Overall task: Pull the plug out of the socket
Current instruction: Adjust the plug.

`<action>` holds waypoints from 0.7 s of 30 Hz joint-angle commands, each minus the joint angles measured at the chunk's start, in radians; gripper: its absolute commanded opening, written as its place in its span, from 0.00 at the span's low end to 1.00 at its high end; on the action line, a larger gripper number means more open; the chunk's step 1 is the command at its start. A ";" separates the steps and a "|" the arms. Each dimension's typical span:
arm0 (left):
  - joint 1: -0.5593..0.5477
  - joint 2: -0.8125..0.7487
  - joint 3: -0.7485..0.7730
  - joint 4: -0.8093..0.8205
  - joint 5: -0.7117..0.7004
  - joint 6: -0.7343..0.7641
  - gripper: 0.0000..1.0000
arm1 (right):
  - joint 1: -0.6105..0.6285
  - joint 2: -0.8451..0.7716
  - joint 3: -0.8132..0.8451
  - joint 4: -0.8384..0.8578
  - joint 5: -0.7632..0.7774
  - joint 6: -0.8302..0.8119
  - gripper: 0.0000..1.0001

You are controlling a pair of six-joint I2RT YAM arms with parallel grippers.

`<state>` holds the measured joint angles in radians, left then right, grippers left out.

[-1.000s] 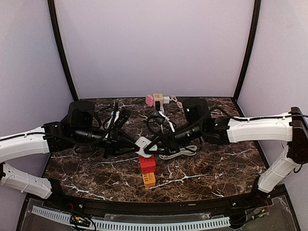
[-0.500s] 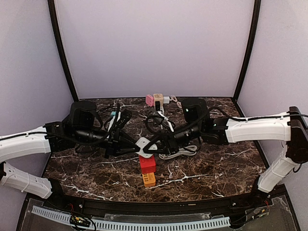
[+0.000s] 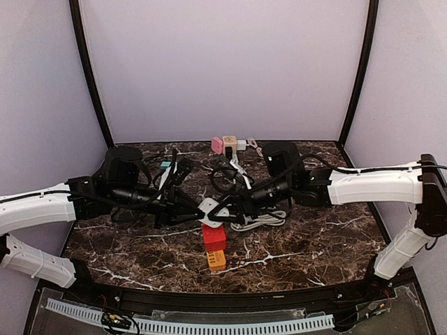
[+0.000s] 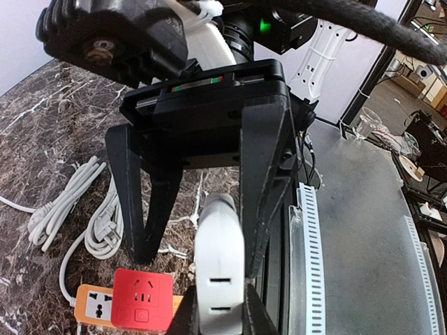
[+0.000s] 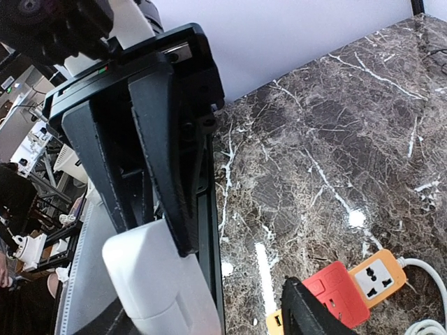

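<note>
L gripper [image 3: 200, 209] & R gripper [image 3: 223, 208] meet at white plug [image 3: 209, 212] — at red socket's [image 3: 214, 238] far edge.

Light comes soft and even from overhead, and in the top view the walls wash to a pale lilac. The dark marble table [image 3: 314, 244] gives back little light, with faint shadows pooled under my arms. From my right wrist, a hard white glare spot [image 5: 357, 218] sits on the stone at four o'clock. From my left wrist, the white socket block [image 4: 219, 258] at six o'clock, clamped in my left gripper [image 4: 220, 317], looks soft, too near the lens. The corner at eleven o'clock burns out white.
</note>
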<state>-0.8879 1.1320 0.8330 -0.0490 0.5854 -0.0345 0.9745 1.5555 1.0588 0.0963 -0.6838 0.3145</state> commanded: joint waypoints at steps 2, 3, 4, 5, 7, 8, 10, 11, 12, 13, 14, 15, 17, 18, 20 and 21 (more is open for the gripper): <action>0.008 -0.008 0.006 0.044 -0.002 -0.028 0.01 | -0.064 -0.070 -0.023 0.007 -0.005 -0.002 0.67; 0.011 -0.009 0.005 0.044 -0.020 -0.035 0.01 | -0.075 -0.094 -0.029 0.009 -0.012 -0.001 0.69; 0.016 -0.011 0.005 0.044 -0.031 -0.037 0.01 | -0.086 -0.107 -0.032 0.008 -0.016 -0.003 0.70; 0.018 -0.011 0.005 0.043 -0.056 -0.039 0.01 | -0.096 -0.132 -0.035 0.008 -0.022 -0.004 0.72; 0.026 -0.009 0.010 0.031 -0.089 -0.048 0.01 | -0.112 -0.166 -0.040 0.008 -0.026 -0.006 0.75; 0.035 -0.005 0.011 0.029 -0.097 -0.051 0.01 | -0.120 -0.180 -0.042 0.006 -0.027 -0.006 0.76; 0.050 0.000 0.012 0.030 -0.105 -0.071 0.01 | -0.134 -0.203 -0.047 0.001 -0.028 -0.002 0.78; 0.057 0.002 0.008 0.040 -0.105 -0.091 0.01 | -0.139 -0.211 -0.047 -0.004 -0.028 -0.003 0.78; 0.073 0.004 0.006 0.042 -0.109 -0.102 0.01 | -0.142 -0.216 -0.049 -0.008 -0.028 -0.004 0.79; 0.082 0.003 -0.001 0.069 -0.111 -0.129 0.01 | -0.145 -0.221 -0.054 -0.011 -0.025 -0.005 0.79; 0.102 0.005 -0.003 0.077 -0.119 -0.144 0.01 | -0.147 -0.225 -0.059 -0.013 -0.022 -0.005 0.79; 0.113 0.007 -0.005 0.087 -0.122 -0.175 0.01 | -0.149 -0.228 -0.065 -0.015 -0.017 -0.006 0.79; 0.141 0.016 0.000 0.090 -0.116 -0.223 0.01 | -0.151 -0.235 -0.074 -0.018 -0.003 -0.007 0.79; 0.157 0.021 0.005 0.087 -0.108 -0.264 0.01 | -0.151 -0.235 -0.078 -0.022 0.006 -0.007 0.79; 0.169 0.040 0.028 0.069 -0.095 -0.322 0.01 | -0.152 -0.237 -0.084 -0.027 0.022 -0.007 0.78; 0.170 0.053 0.045 0.059 -0.091 -0.341 0.01 | -0.152 -0.238 -0.085 -0.028 0.033 -0.007 0.78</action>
<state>-0.7361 1.1538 0.8349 0.0109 0.4801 -0.2394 0.8330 1.3300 0.9970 0.0769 -0.6914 0.3141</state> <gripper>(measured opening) 0.143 0.783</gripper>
